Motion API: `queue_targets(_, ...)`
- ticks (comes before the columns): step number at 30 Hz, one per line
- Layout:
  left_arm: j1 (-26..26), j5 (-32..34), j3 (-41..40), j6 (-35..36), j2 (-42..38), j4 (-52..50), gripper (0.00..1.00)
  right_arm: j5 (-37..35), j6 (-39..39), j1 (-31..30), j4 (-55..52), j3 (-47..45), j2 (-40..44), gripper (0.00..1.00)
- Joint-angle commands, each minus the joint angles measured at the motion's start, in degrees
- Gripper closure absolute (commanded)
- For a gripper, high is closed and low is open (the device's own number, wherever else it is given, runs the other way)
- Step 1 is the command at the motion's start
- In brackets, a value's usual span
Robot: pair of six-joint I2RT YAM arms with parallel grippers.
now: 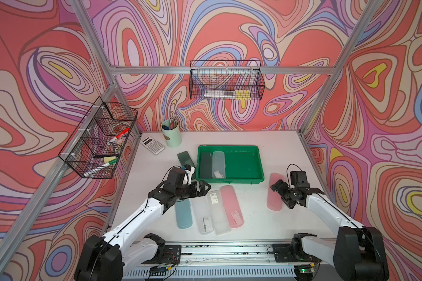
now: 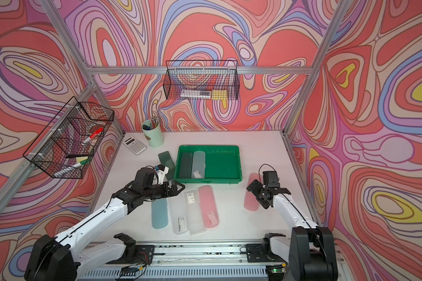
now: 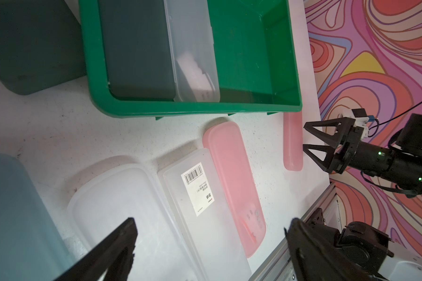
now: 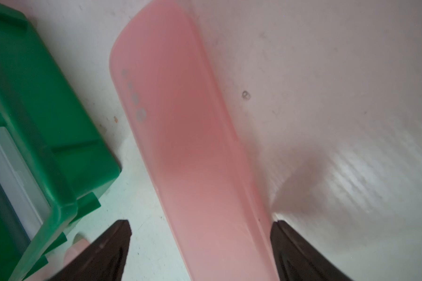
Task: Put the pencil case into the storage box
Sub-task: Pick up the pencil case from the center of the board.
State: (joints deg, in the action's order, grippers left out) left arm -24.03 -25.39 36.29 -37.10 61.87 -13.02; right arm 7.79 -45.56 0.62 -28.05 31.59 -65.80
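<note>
Pencil case (image 4: 193, 146) in play looks like the right-hand pink one, flat on the counter (image 1: 266, 226) right between the right jaws. They're open and straddle it across its width. One jaw sits at its edge and the other has a clear gap, so nothing's gripped yet. Its long axis runs away from the robot, so closing should pinch the narrow sides. Box (image 1: 229, 181) sits just left of the case's far end, with a dark case (image 1: 206, 165) and a clear case (image 1: 219, 164) in it. Left jaws hang wide open and empty over the row of cases (image 1: 210, 211), well apart from that pink one, so I'd call it the right arm's job.
</note>
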Motion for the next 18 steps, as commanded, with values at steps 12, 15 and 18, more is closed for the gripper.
queue_targets(12, -0.6, 0.4, 1.4, 0.3, -1.8, -1.1, 0.01, -9.9, 3.2, -10.4, -12.0, 4.5, -2.0, 0.06)
queue_targets(15, -0.6, 1.3, 2.5, 0.9, -2.7, -3.2, 0.01, -10.3, 3.0, -11.5, -12.5, 4.7, -2.9, 0.06)
queue_targets(18, -0.5, 2.8, 3.4, 1.5, -3.6, -4.6, 0.01, -11.4, 2.7, -11.6, -13.1, 4.9, -2.7, 0.06)
